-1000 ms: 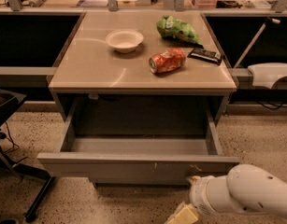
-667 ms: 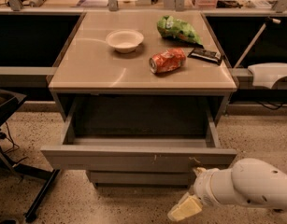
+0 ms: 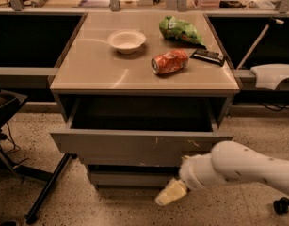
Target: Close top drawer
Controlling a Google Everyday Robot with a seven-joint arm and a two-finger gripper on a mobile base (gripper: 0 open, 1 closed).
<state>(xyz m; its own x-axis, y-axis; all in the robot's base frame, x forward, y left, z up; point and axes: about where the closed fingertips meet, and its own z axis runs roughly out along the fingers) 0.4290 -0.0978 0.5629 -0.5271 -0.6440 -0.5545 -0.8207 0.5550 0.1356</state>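
Observation:
The top drawer (image 3: pixel 134 145) is a wide grey drawer under the desk top, pulled partly out, its flat front showing small pale scratches right of centre. Its inside looks dark and empty. My white arm (image 3: pixel 247 168) comes in from the lower right. My gripper (image 3: pixel 168 194) sits low, below and in front of the drawer front's right half, its pale tip pointing down-left near the lower drawer front (image 3: pixel 125 177). It is touching the top drawer front.
On the desk top (image 3: pixel 87 69) lie a white bowl (image 3: pixel 127 40), a green chip bag (image 3: pixel 180 30), a crushed orange can (image 3: pixel 169 61) and a dark bar (image 3: pixel 208 56). A black chair base (image 3: pixel 21 168) stands at the left. A white object (image 3: pixel 275 74) juts in at the right.
The top drawer has slid inward toward the desk. My arm and gripper have moved forward and slightly left with it.

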